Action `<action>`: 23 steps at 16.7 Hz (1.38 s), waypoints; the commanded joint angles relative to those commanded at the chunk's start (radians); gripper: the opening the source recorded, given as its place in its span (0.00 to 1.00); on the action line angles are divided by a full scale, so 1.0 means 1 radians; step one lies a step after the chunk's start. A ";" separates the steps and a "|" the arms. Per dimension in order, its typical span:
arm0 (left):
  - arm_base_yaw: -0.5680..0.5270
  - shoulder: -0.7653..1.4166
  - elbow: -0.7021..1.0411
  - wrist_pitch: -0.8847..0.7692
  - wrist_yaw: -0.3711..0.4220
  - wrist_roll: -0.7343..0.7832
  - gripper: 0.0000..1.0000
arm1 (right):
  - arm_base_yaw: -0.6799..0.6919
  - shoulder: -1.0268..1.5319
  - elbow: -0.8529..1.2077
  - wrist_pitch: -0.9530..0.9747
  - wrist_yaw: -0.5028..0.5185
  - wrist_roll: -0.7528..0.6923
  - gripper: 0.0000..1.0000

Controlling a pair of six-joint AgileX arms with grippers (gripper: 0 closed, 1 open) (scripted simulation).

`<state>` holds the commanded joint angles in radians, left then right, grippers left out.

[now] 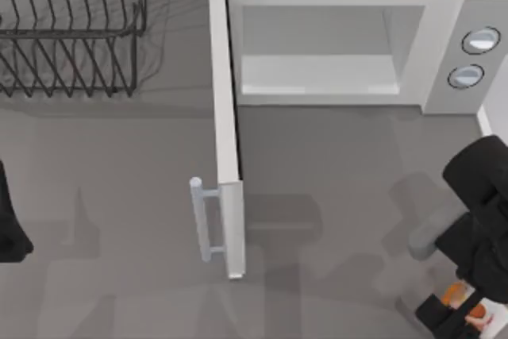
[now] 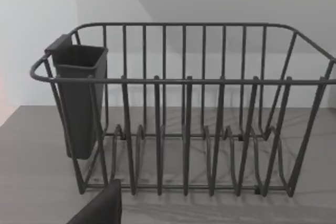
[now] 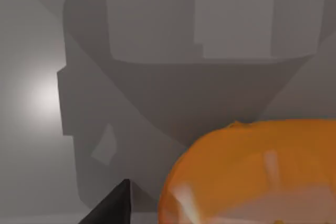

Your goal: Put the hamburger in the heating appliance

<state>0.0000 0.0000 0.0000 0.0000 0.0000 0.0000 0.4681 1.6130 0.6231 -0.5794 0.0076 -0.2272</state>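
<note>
Hamburger gripped, near-right corner of tabletop.
Right gripper fingers closed on it; open microwave cavity lay far-left of the grasp. Left arm parked at left edge.

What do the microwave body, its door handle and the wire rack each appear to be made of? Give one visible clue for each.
Microwave: looks like white painted metal or plastic, with flat, matte, evenly coloured panels.
Door handle: seemingly brushed metal or grey plastic, a pale round bar with a soft sheen.
Wire rack: probably coated steel wire, made of thin dark bent rods with a dull finish.
These are rendered surfaces, so the materials are guesses.
</note>
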 joint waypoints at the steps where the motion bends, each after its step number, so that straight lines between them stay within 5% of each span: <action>1: 0.000 0.000 0.000 0.000 0.000 0.000 1.00 | 0.000 0.000 0.000 0.000 0.000 0.000 0.55; 8: 0.000 0.000 0.000 0.000 0.000 0.000 1.00 | 0.000 0.000 0.000 0.000 0.000 0.000 0.02; 16: 0.000 0.000 0.000 0.000 0.000 0.000 1.00 | 0.000 0.000 0.000 0.000 0.000 0.000 0.00; 23: 0.000 0.000 0.000 0.000 0.000 0.000 1.00 | -0.002 -0.129 0.150 -0.258 -0.015 -0.006 0.00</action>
<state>0.0000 0.0000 0.0000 0.0000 0.0000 0.0000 0.4665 1.4837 0.7735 -0.8375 -0.0076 -0.2330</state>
